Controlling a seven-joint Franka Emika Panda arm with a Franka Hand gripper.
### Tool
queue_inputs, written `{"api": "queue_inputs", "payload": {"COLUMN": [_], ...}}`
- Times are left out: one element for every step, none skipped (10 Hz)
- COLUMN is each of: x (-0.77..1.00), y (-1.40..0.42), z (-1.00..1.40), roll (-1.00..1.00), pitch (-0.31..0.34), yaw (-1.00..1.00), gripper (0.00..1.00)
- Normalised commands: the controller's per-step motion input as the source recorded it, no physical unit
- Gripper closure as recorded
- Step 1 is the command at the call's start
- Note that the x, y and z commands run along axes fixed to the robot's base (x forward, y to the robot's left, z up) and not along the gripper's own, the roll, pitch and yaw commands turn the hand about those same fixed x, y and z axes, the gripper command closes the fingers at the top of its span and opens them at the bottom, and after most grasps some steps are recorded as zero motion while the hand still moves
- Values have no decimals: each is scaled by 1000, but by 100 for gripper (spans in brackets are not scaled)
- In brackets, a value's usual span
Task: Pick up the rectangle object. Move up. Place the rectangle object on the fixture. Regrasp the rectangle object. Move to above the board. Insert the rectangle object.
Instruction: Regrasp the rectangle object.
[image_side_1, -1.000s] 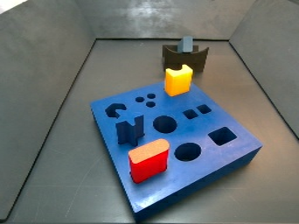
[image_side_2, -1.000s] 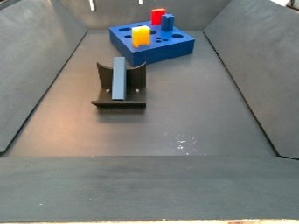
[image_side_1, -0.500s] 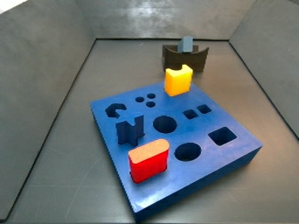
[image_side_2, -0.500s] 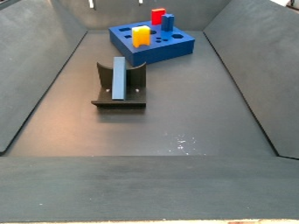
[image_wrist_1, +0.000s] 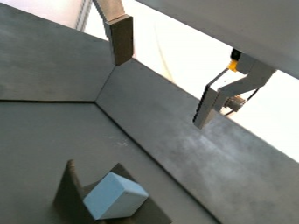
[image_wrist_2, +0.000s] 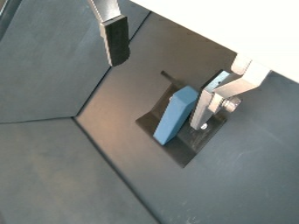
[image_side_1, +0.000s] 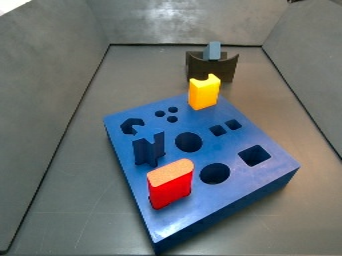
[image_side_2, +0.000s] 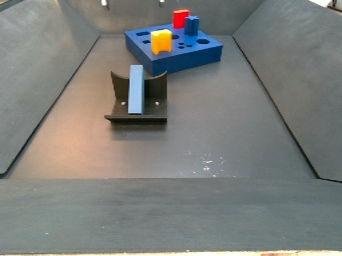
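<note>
While your pincer (image_wrist_2: 163, 74) hangs open and empty above, nothing has shifted: the rectangle object (image_side_2: 136, 88) stays upright in the fixture (image_side_2: 134, 98), at the board's (image_side_2: 174, 50) seven o'clock, awaiting regrasp.

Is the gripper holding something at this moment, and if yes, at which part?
Nothing is held. The gripper is open above the floor, with only air between its fingers. The rectangle object rests in the fixture.
</note>
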Motion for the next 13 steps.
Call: {"api": "queue_inputs", "payload": {"x": [73, 79, 84, 86, 85, 82, 74, 31, 32, 45, 52, 59, 63], "y": [-42, -41, -42, -45, -43, -39, -36, 73, 73, 65, 63, 61, 60], "z": [-11, -15, -16, -21, -18, -15, -15, -1000, -1000, -1000, -1000, -1000, -1000], "roll": [1000, 1000, 1000, 851, 720, 495, 386, 276, 265, 214, 162, 114, 105], "pitch": [108, 149, 180, 194, 181, 146, 110, -8, -23, -88, -125, -174, -190], "yaw": [82, 110, 140, 136, 143, 166, 180, 182, 181, 150, 128, 91, 73], "gripper": [0, 0, 0, 0, 0, 0, 0, 0, 0, 0, 0, 0, 0]}}
